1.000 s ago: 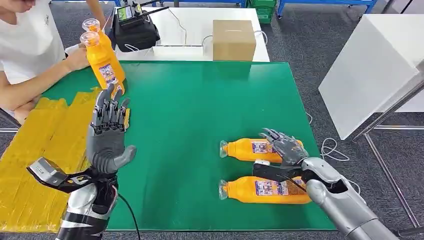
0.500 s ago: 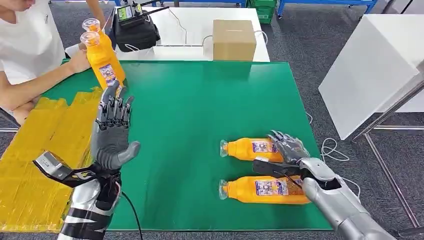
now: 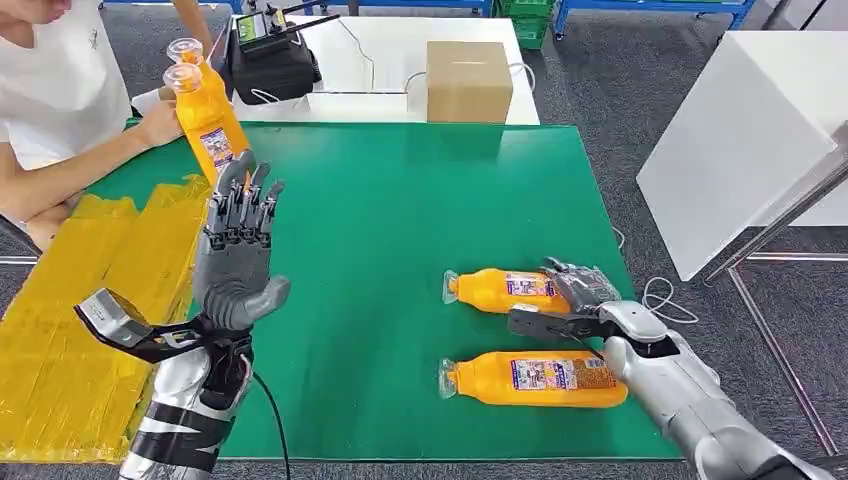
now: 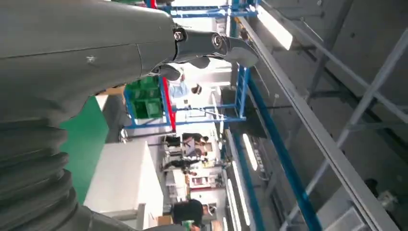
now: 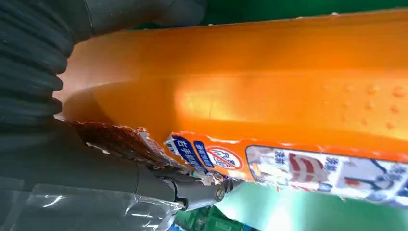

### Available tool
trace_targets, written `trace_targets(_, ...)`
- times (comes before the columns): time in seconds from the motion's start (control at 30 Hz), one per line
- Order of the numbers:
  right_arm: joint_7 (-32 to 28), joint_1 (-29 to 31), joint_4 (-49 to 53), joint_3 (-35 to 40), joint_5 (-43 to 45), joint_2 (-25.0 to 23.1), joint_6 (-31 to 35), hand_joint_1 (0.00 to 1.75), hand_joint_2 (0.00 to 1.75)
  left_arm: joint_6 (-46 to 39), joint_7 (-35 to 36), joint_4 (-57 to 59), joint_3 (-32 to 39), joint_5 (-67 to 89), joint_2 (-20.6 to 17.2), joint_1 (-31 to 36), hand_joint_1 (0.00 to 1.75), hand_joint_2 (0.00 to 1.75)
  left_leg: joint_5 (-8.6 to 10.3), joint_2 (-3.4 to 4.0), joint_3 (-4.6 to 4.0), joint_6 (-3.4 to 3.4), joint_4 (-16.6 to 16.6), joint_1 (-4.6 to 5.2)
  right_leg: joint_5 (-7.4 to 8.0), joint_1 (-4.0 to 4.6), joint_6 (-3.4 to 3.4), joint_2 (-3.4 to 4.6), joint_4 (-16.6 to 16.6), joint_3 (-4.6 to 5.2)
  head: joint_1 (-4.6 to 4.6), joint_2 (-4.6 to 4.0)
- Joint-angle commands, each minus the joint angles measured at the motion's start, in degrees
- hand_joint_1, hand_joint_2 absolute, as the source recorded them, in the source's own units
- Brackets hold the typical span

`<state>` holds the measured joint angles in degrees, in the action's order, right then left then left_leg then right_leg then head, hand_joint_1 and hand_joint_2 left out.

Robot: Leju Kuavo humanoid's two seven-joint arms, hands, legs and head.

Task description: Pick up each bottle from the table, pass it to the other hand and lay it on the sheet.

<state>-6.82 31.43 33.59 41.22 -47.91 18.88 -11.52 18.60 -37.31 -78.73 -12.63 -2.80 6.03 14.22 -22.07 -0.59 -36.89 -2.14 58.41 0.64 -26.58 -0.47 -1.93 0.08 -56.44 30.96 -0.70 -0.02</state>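
Note:
Two orange bottles lie on their sides on the green mat (image 3: pixel 400 200), caps pointing left. My right hand (image 3: pixel 575 295) wraps over the far bottle (image 3: pixel 500 290), fingers across its top and thumb along its near side. In the right wrist view that bottle (image 5: pixel 269 86) sits tight against my right hand (image 5: pixel 72 159). The near bottle (image 3: pixel 535 378) lies free beside my forearm. My left hand (image 3: pixel 238 250) is raised upright over the mat's left part, fingers spread, holding nothing. The left wrist view has its fingers (image 4: pixel 211 43) against the room and ceiling. The yellow sheet (image 3: pixel 80 300) covers the table's left side.
A person at the far left holds two upright orange bottles (image 3: pixel 205 110) over the mat's back left corner. A cardboard box (image 3: pixel 468 80) and a black device (image 3: pixel 268 62) stand on the white table behind. A white cabinet (image 3: pixel 740 140) stands to the right.
My left hand has risen and moved a little toward the middle. My right hand's fingers have closed down around the far bottle, whose cap end has shifted slightly.

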Motion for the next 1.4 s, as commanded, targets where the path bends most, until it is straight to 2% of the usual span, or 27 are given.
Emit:
trace_targets(0.03,0.52,1.08,-6.06,1.3,-0.13,-2.68,0.94,1.75,1.75,0.34,0.65,1.55,-2.17,-0.18,-0.73,1.77,0.0,1.75,-0.04,0.02,0.15,0.14,-0.05,-0.04,-0.02,0.03,0.06,-0.02,0.08,-0.16,-0.02,0.0)
trace_targets(0.23,1.1,1.07,-5.95,0.29,-0.24,-3.13,2.16,1.75,1.75,0.3,0.85,1.54,-2.08,-0.15,-0.82,1.57,0.0,1.75,-0.05,0.02,0.2,0.18,-0.06,-0.05,-0.03,0.04,0.07,-0.03,0.1,-0.21,-0.02,0.0)
trace_targets(0.33,2.56,0.47,-4.0,-3.65,0.48,-4.83,7.89,1.75,1.75,0.4,2.08,1.0,-1.58,0.09,-1.15,0.62,0.0,1.75,-0.05,0.06,0.22,0.17,-0.07,-0.04,-0.02,0.04,0.07,0.01,0.12,-0.21,-0.02,0.0)
trace_targets(0.4,3.33,-1.92,2.32,-10.36,3.15,-5.96,14.38,1.75,1.75,3.06,6.27,1.3,-2.7,0.96,-3.23,0.02,0.0,1.75,-0.06,0.14,0.24,0.19,-0.08,-0.04,-0.01,0.04,0.07,0.08,0.11,-0.21,0.0,0.0)
trace_targets(0.47,3.53,-5.33,11.55,-17.57,5.5,-7.73,18.8,1.75,1.75,2.11,11.61,3.69,-5.4,5.95,-6.28,0.69,0.0,1.75,-0.05,0.23,0.17,0.14,-0.06,-0.03,0.02,0.05,0.06,0.19,0.06,-0.13,-0.02,0.0)
trace_targets(0.53,1.9,-10.31,24.37,-25.92,9.15,-11.0,22.71,1.75,1.75,-0.45,13.13,6.11,-7.84,10.7,-7.72,1.57,0.0,1.75,-0.05,0.18,0.08,0.16,-0.05,0.01,0.0,0.03,0.07,0.15,0.0,-0.07,0.02,0.0)
trace_targets(0.6,0.09,-13.14,32.0,-31.01,12.33,-14.08,25.42,1.75,1.75,-0.11,13.56,7.09,-9.73,11.32,-8.16,2.19,0.0,1.75,-0.11,0.28,0.14,0.24,-0.07,-0.03,-0.02,0.06,0.11,0.26,0.01,-0.1,0.02,0.0)
trace_targets(0.7,-0.9,-14.59,35.44,-33.19,14.3,-15.41,26.4,1.75,1.75,-0.59,14.28,7.19,-10.92,11.92,-8.0,2.63,0.0,1.75,-0.04,-0.01,-0.06,0.16,-0.02,-0.02,-0.06,0.05,0.08,-0.03,-0.06,0.03,-0.04,0.0)
trace_targets(0.73,-3.84,-15.56,36.96,-36.23,19.3,-17.39,27.87,1.75,1.75,-0.58,15.15,7.25,-11.94,12.31,-8.26,3.06,0.0,1.75,-0.12,0.12,0.06,0.24,-0.03,-0.07,-0.1,0.08,0.12,0.09,-0.04,-0.05,0.04,0.0)
trace_targets(0.77,-5.51,-15.85,37.35,-37.61,22.06,-18.45,28.36,1.75,1.75,-0.43,15.75,7.81,-12.68,12.29,-8.4,3.64,0.0,1.75,-0.01,-0.1,-0.12,0.13,-0.04,-0.04,-0.06,0.05,0.05,-0.1,-0.03,0.09,0.04,0.0)
trace_targets(0.8,-6.67,-16.11,37.83,-38.22,23.84,-19.03,28.21,1.75,1.75,-0.42,16.13,8.22,-13.21,12.21,-8.51,4.06,0.0,1.75,-0.08,0.04,-0.02,0.18,-0.01,-0.08,-0.08,0.08,0.08,0.02,-0.02,0.05,0.0,0.0)
trace_targets(0.87,-9.68,-17.03,39.44,-40.16,32.41,-21.64,25.54,1.75,1.75,-0.51,17.51,10.47,-14.8,11.89,-8.69,6.09,0.0,1.75,-0.02,-0.15,-0.11,0.16,-0.01,-0.08,-0.08,0.07,0.07,-0.14,-0.03,0.08,0.0,0.0)
trace_targets(0.93,-10.88,-17.21,39.04,-39.37,36.26,-22.88,23.06,1.75,1.75,-0.34,18.23,12.07,-15.66,11.4,-8.48,7.78,0.0,1.75,-0.02,-0.13,-0.13,0.16,-0.02,-0.06,-0.07,0.04,0.08,-0.09,-0.04,0.12,0.02,0.0)
trace_targets(1.07,-11.8,-15.93,35.07,-34.28,38.25,-24.26,20.08,1.75,1.75,-0.28,18.53,12.83,-16.89,10.16,-8.47,9.0,0.0,1.75,-0.01,0.04,-0.14,0.15,-0.03,-0.09,-0.02,0.08,0.08,-0.01,-0.01,0.14,0.0,0.0)
trace_targets(1.2,-11.57,-13.05,28.27,-25.65,36.98,-26.77,17.48,1.75,1.75,0.29,19.21,13.12,-17.43,7.99,-8.39,9.83,0.0,1.75,-0.03,0.22,-0.02,0.24,-0.05,-0.11,-0.01,0.09,0.11,0.14,0.01,0.07,-0.02,0.0)
trace_targets(1.3,-11.59,-12.83,27.74,-25.17,36.69,-27.08,18.08,1.75,1.75,0.27,19.26,13.11,-17.47,7.91,-8.41,9.88,0.0,1.75,-0.06,0.27,0.0,0.25,-0.04,-0.11,-0.02,0.1,0.11,0.2,-0.01,0.04,-0.02,0.0)
trace_targets(1.4,-11.66,-11.89,25.08,-19.33,36.14,-27.96,13.91,1.75,1.75,2.12,20.02,13.76,-16.61,3.93,-8.1,10.36,0.0,1.75,-0.04,0.16,0.02,0.24,-0.06,-0.11,-0.05,0.1,0.1,0.08,0.01,0.0,0.0,0.0)
